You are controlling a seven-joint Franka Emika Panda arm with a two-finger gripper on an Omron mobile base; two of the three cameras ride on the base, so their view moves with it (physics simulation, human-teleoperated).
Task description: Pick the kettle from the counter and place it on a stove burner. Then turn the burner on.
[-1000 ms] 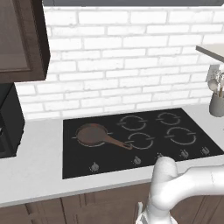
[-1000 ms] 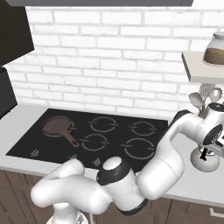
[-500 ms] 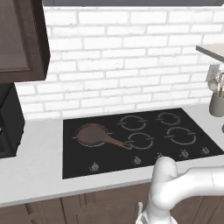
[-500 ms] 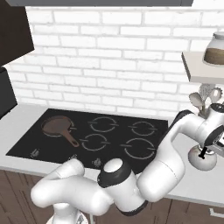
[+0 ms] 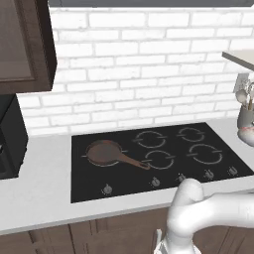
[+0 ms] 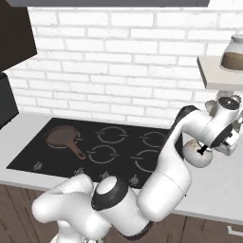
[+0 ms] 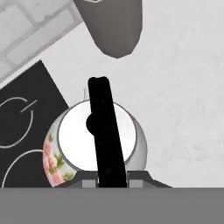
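Observation:
The kettle (image 7: 72, 142) is small and rounded, with a shiny lid, a flower pattern on its side and a black upright handle (image 7: 105, 127). It is held above the pale counter (image 7: 183, 96) just right of the black cooktop (image 7: 26, 94). My gripper (image 7: 111, 177) is directly above it, shut on the handle. In the right base view the kettle (image 6: 197, 154) hangs under the gripper (image 6: 208, 150) at the counter's right. The nearest stove burner (image 6: 146, 164) is to its left, and shows as grey rings (image 5: 206, 154).
A brown frying pan (image 5: 105, 153) covers the rear left burner. The tall grey utensil pot (image 7: 114, 26) stands close behind the kettle. A shelf with a jar (image 6: 233, 53) hangs above. Knobs (image 5: 155, 182) line the cooktop's front edge.
The arm has lifted the kettle off the counter by its handle. The pan stays where it was.

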